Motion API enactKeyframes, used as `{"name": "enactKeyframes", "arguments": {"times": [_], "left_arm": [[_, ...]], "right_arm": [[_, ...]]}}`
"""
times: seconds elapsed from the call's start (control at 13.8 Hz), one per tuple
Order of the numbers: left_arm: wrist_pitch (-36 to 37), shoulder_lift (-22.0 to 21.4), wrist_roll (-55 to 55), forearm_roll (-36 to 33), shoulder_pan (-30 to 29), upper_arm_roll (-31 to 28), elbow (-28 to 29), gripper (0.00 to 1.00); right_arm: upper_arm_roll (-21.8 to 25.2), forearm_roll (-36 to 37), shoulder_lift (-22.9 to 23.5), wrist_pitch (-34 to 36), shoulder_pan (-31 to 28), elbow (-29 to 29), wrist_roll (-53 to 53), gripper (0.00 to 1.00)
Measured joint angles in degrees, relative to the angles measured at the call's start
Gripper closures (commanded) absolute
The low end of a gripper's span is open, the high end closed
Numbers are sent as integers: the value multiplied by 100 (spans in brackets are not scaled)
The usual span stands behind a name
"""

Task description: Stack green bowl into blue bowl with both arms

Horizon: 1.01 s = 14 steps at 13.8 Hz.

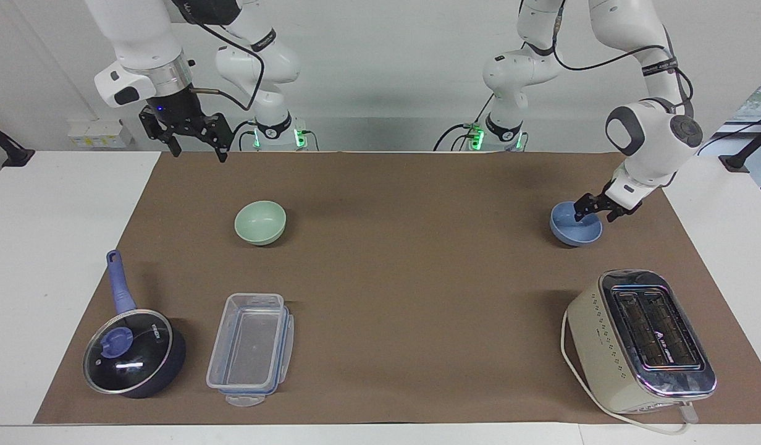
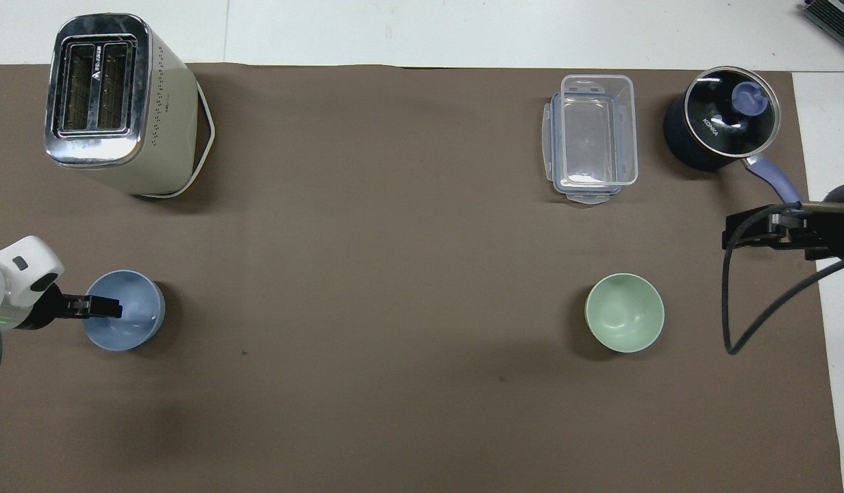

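readable text: "konka" in white letters on the glass lid of the dark blue saucepan (image 2: pixel 722 118), printed at about 8 o'clock from the lid knob. the cream toaster with chrome top (image 2: pixel 114 103) carries a white logo between its slots; its lettering cannot be read.
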<state>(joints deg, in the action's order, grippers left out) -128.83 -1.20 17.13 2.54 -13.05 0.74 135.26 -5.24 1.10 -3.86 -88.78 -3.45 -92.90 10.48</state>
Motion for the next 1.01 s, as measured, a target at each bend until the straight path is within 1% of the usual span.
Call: {"name": "enactKeyframes", "arguments": {"times": [0.07,0.51,0.72,0.87,1.01], "left_arm": [[-81,0,0,3,0,6,83,100],[-171,-1,0,13,0,17,156,100],[-81,-78,16,156,0,31,102,100],[237,-80,16,172,0,31,-108,100],[792,-82,16,215,1,36,-574,100]], "right_arm": [[0,0,0,0,0,0,0,0],[0,0,0,0,0,0,0,0],[0,0,0,0,0,0,0,0],[0,0,0,0,0,0,0,0],[0,0,0,0,0,0,0,0]]}}
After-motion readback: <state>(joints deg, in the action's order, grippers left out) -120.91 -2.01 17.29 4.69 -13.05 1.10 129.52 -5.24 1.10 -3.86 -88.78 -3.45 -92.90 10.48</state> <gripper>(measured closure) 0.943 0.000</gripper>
